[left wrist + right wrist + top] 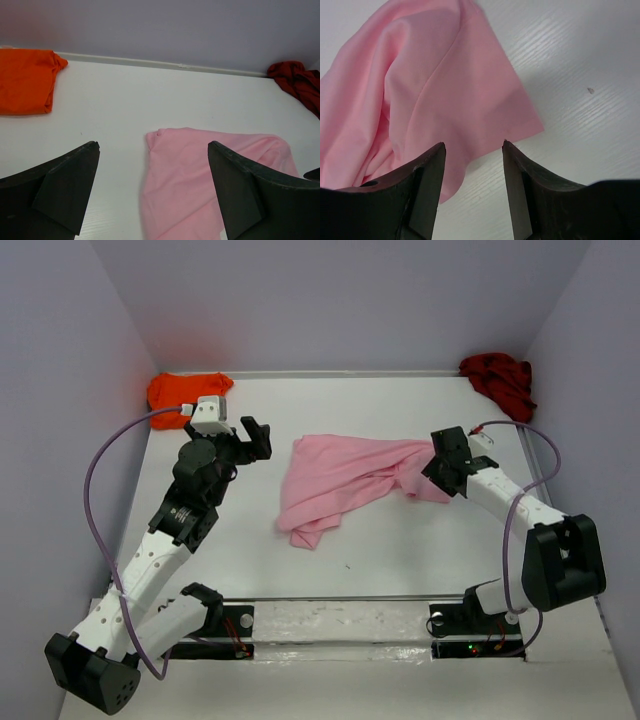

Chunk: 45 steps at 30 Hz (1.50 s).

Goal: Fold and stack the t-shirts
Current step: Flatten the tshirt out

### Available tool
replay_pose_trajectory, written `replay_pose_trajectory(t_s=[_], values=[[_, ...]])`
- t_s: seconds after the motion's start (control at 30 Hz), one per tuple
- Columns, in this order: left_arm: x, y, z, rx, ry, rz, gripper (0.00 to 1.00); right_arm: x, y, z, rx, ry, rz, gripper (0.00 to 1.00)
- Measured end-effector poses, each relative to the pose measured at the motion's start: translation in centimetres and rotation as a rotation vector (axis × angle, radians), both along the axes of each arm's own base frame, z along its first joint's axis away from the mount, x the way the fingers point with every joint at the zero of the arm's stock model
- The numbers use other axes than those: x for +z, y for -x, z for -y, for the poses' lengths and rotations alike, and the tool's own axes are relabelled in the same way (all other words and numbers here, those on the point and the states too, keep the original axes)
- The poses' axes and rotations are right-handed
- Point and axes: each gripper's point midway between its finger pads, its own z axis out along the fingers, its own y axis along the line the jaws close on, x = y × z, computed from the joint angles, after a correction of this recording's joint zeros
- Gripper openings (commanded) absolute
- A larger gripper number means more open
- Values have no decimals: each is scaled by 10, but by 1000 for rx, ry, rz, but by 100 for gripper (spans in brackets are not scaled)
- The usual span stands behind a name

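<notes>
Pink t-shirt [340, 480] lies crosswise, its right edge between the half-parted right fingers [427, 185], ungripped; left fingers [65, 185] wide, farther off.

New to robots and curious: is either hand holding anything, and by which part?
Nothing is held. The right hand straddles an edge of the pink t-shirt with fingers apart; the left hand is open and empty.
</notes>
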Motion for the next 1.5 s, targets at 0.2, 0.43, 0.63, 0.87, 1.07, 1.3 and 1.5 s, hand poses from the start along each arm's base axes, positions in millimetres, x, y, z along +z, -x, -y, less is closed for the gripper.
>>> replay_pose_trajectory(t_s=[0.2,0.43,0.63,0.87,1.07,1.3,1.5], values=[[0,0,0,0,0,0,99,2,7,12,-56,-18,18,56],[0,0,0,1,0,0,99,-7,21,14,-83,-37,-14,56],[0,0,0,1,0,0,99,-26,42,14,-82,-47,-94,55],[0,0,0,0,0,0,99,-31,45,16,-100,-47,-113,53],[0,0,0,0,0,0,99,-49,42,21,-122,-32,-185,53],[0,0,0,0,0,0,99,-53,25,27,-155,-41,-206,52],[0,0,0,1,0,1,99,-61,22,30,-166,-35,-232,50]])
